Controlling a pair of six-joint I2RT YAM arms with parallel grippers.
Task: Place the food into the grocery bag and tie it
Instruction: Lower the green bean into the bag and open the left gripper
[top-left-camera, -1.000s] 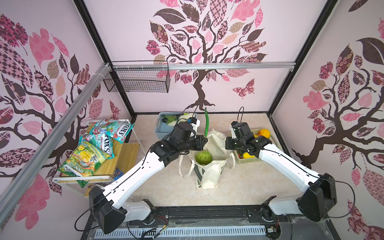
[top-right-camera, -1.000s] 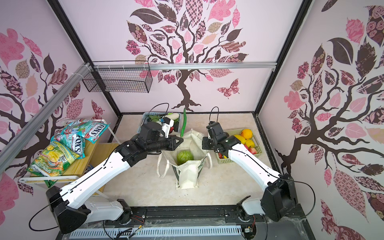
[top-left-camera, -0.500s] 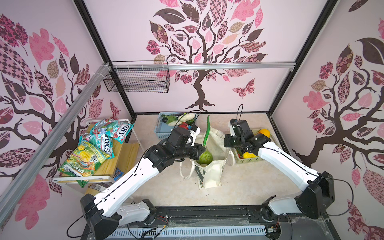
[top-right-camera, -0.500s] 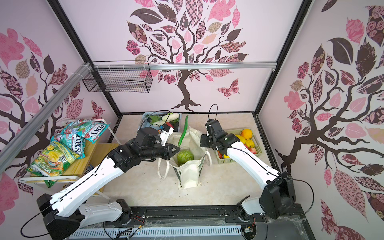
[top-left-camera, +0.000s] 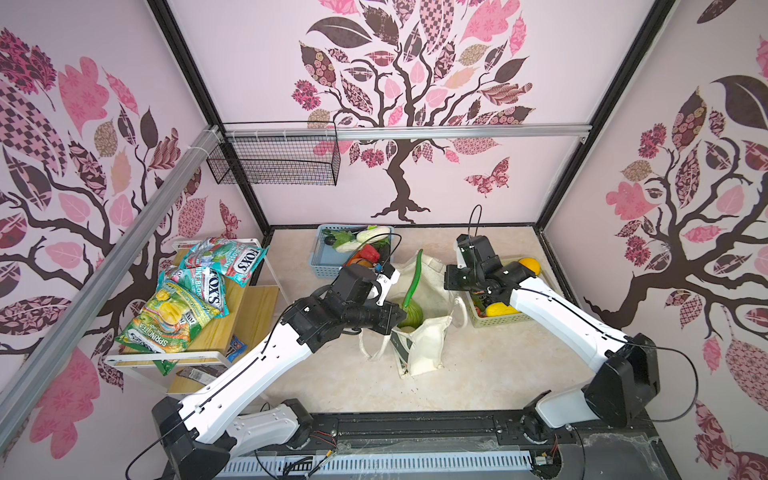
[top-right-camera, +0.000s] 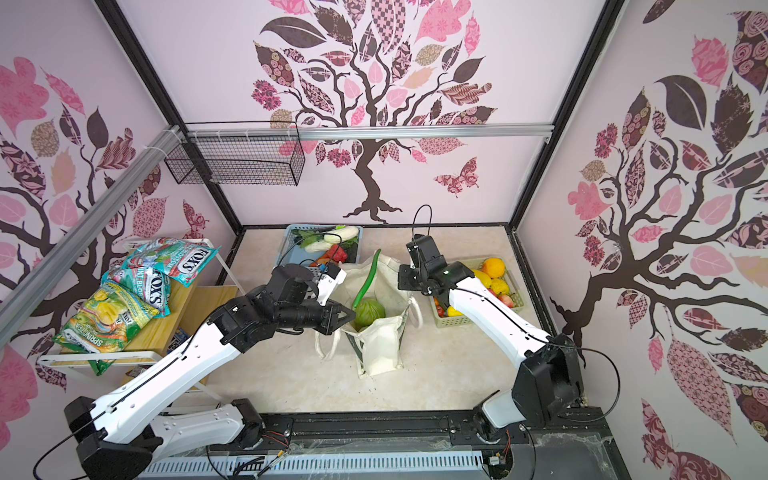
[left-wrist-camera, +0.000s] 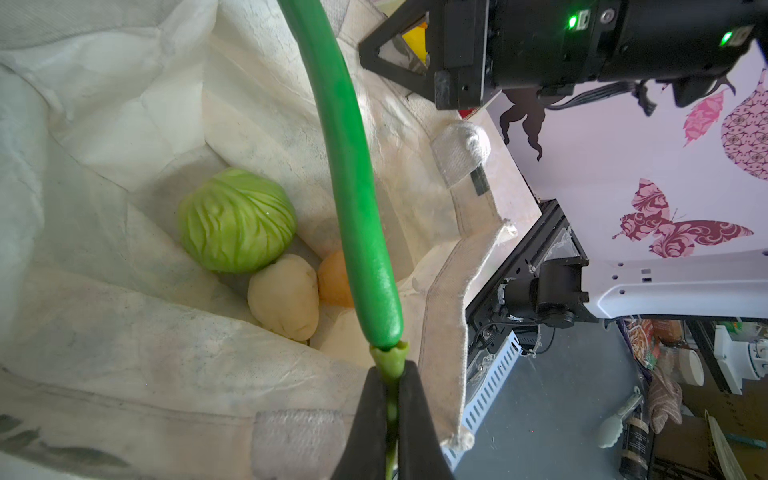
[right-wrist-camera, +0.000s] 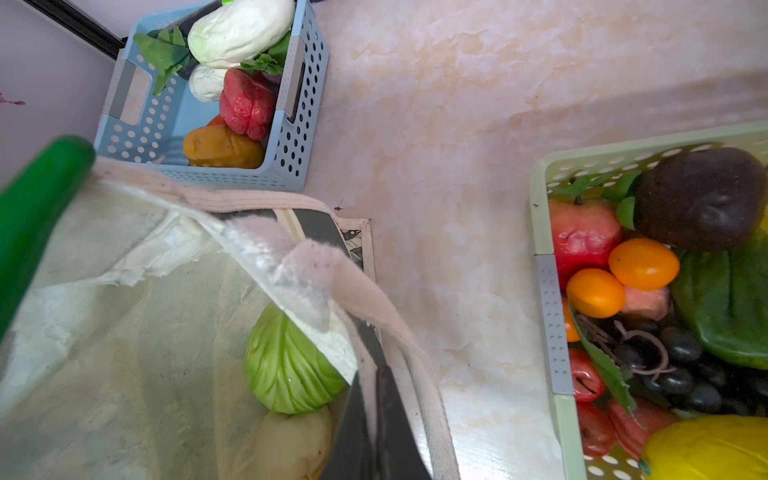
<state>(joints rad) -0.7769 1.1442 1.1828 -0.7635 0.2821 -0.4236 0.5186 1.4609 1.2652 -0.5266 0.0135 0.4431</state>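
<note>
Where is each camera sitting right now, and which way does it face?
Top views: high above the arms' bases, looking down over the table; both arms show whole, left gripper at the grocery bag.
Left wrist: on the left arm, looking into the bag at the cabbage; left gripper shut on the long green vegetable by its stem, right gripper beyond.
Right wrist: on the right arm, looking down at blue basket and green basket; right gripper shut on the bag rim.
Shared: both wrist views show cabbage and long green vegetable.

The left arm (top-left-camera: 249, 365) and right arm (top-left-camera: 557, 316) are wearing glossy white shells with black joints; thin black cables (top-left-camera: 478, 206) are running along them. Behind the black, wedge-shaped right gripper (left-wrist-camera: 363, 52), two green lights (left-wrist-camera: 573, 20) are glowing.
</note>
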